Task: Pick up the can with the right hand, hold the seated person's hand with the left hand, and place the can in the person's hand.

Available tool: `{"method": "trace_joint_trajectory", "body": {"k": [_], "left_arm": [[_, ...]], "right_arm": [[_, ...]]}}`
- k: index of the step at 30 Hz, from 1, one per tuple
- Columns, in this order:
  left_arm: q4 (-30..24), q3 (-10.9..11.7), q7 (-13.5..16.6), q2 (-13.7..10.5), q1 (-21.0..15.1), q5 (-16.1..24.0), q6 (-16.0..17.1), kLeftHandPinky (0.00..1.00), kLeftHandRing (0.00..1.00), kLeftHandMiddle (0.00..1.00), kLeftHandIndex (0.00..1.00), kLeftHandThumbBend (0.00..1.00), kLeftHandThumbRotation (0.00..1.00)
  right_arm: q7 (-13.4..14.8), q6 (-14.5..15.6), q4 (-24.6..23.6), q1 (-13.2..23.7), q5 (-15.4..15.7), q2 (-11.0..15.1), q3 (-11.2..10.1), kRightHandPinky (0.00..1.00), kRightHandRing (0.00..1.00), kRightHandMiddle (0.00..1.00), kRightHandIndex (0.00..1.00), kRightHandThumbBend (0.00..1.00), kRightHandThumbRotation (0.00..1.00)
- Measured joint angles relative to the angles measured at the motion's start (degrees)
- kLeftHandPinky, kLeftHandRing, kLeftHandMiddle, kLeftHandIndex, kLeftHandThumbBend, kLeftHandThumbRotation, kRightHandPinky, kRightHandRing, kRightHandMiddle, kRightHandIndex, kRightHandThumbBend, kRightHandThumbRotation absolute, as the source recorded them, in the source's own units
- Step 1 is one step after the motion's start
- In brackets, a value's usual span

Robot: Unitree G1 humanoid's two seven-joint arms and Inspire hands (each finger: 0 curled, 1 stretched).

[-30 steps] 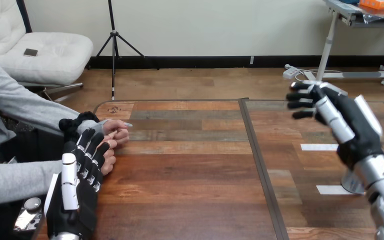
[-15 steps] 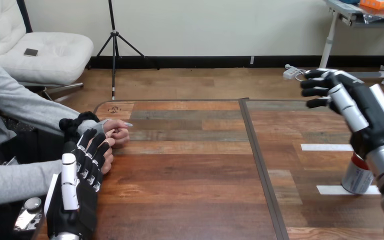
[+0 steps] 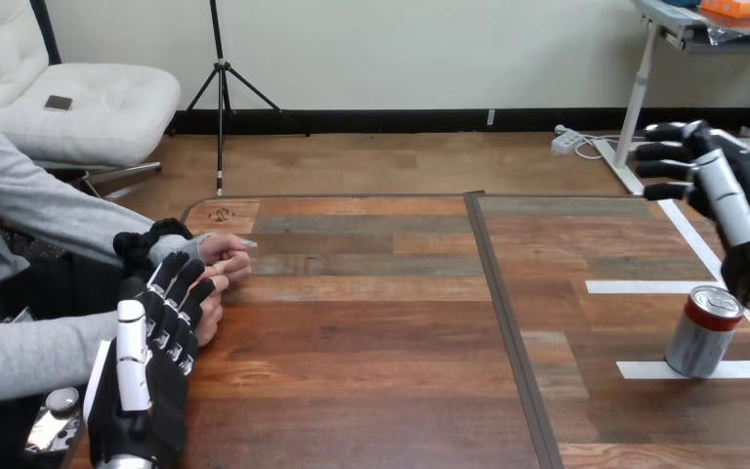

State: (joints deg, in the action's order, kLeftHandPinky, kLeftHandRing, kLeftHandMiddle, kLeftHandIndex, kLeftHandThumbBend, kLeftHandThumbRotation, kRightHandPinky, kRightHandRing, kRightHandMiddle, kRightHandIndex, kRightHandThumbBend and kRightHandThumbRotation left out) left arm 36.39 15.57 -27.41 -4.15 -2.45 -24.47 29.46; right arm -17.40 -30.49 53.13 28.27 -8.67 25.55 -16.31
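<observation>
Right, my left hand [image 3: 151, 362] lies at eight o'clock, fingers straight over the person's hand [image 3: 211, 315]. My right hand [image 3: 742, 210], loosely open and empty, hovers at two o'clock above the can [image 3: 700, 334], upright at four o'clock.

On the brown wooden table [image 3: 371, 332], a red-topped silver metal can [image 3: 701, 337] stands on a white tape strip [image 3: 642, 370] at four o'clock. The black-and-white right hand [image 3: 742, 210] hangs behind it at two; the left hand [image 3: 146, 376] overlies the person's nearer hand [image 3: 213, 319] at eight.
</observation>
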Motion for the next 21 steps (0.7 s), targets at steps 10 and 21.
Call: {"method": "trace_joint_trajectory", "body": {"k": [10, 21], "left_arm": [[0.00, 0.35, -0.32, 0.04, 0.00, 0.05, 0.00, 1.00, 0.92, 0.91, 0.92, 0.58, 1.00], [0.00, 0.85, -0.77, 0.09, 0.00, 0.06, 0.00, 1.00, 0.93, 0.92, 0.93, 0.59, 1.00]], "right_arm": [[0.66, -0.34, 2.75, 0.75, -0.35, 1.83, -0.67, 0.65, 0.71, 0.71, 0.73, 0.90, 0.65], [1.81, -0.21, 6.51, 1.92, -0.35, 3.64, -1.46, 0.70, 0.78, 0.75, 0.78, 0.99, 0.64]]}}
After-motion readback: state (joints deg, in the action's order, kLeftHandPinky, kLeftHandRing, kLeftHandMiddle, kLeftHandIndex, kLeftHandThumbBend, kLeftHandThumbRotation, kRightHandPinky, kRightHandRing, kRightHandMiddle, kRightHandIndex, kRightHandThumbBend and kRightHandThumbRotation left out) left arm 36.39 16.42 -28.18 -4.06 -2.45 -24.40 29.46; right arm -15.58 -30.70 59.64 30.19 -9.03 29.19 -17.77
